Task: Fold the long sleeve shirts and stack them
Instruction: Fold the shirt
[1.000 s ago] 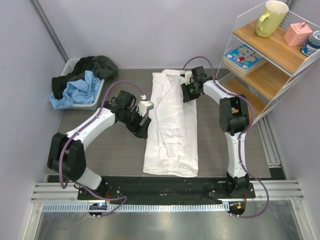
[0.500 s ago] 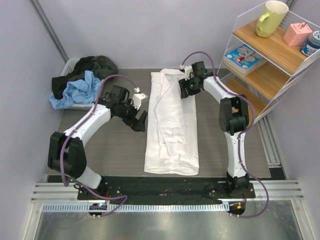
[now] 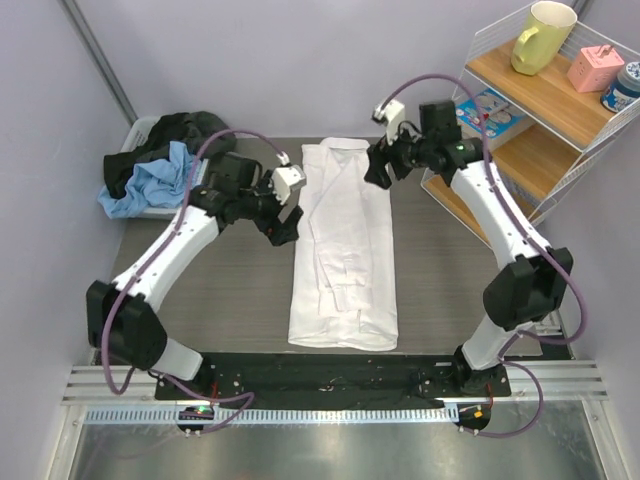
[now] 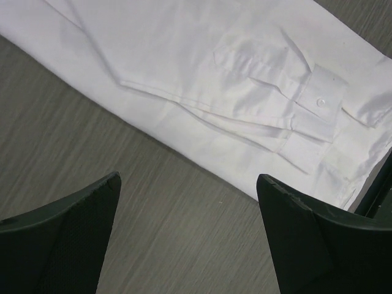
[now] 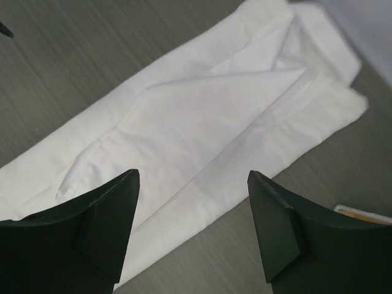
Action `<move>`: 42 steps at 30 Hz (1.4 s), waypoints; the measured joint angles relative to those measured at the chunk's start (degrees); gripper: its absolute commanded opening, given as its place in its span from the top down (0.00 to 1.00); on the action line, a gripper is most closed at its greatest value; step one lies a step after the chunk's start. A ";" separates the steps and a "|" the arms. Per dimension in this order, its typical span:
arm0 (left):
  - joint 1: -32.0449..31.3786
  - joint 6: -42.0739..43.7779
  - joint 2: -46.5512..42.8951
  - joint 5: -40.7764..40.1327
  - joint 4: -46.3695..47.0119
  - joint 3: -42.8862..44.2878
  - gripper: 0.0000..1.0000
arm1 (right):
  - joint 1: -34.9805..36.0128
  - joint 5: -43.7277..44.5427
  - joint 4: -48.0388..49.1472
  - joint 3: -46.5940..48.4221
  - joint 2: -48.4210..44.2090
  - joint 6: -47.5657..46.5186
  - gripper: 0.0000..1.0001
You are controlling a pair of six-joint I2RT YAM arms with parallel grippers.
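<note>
A white long sleeve shirt (image 3: 345, 250) lies flat in the middle of the table as a long narrow strip, sleeves folded in, collar at the far end. My left gripper (image 3: 284, 228) hovers above the table just left of the shirt's left edge, open and empty. In the left wrist view the shirt (image 4: 245, 92) shows its buttoned cuff ahead of the open gripper (image 4: 187, 190). My right gripper (image 3: 376, 170) is raised above the shirt's far right corner near the collar, open and empty. The right wrist view shows the shirt (image 5: 202, 116) below the open gripper (image 5: 193, 184).
A grey bin (image 3: 172, 210) at the far left holds a blue garment (image 3: 150, 182) and dark clothes (image 3: 180, 132). A white wire shelf (image 3: 535, 120) at the right carries a yellow mug (image 3: 540, 36), a pink box (image 3: 596, 66) and a book (image 3: 488, 108).
The right gripper has lifted off the shirt. The right arm rose and moved a little farther back. The left gripper moved up and a little farther back beside the shirt's left edge.
</note>
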 measured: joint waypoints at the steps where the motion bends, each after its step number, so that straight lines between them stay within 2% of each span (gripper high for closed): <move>1: -1.22 -0.59 2.01 -0.76 0.17 0.04 0.11 | 0.20 -0.57 -0.48 -1.99 1.01 -0.35 0.28; 7: -8.79 -2.82 16.26 -6.62 1.09 0.31 0.13 | 1.07 2.43 -2.75 -18.03 11.87 -2.43 0.32; 10: -10.43 -2.82 21.73 -9.18 1.51 0.44 0.14 | 1.16 4.74 -3.48 -20.83 15.02 -3.69 0.32; 18: -9.73 -1.53 30.14 -15.26 2.36 3.28 0.15 | 1.31 8.15 1.81 -20.57 16.65 -6.03 0.34; 29: -6.21 -0.39 37.16 -18.73 2.93 12.76 0.18 | 1.31 11.52 8.00 -12.11 23.93 -6.08 0.32; 33: -4.98 -0.15 36.50 -17.64 2.93 12.31 0.15 | 1.31 11.52 7.82 -11.41 24.11 -5.86 0.25; 36: -4.55 0.96 31.08 -14.21 2.47 8.13 0.14 | 1.18 9.86 6.01 -12.37 21.22 -6.16 0.20; 39: -4.68 4.28 18.82 -8.83 0.74 1.20 0.12 | 0.96 6.62 4.61 -17.27 11.58 -8.94 0.17; 42: -5.20 9.66 4.83 -3.39 -0.15 -5.60 0.13 | 0.72 1.38 3.21 -27.04 -6.69 -15.96 0.20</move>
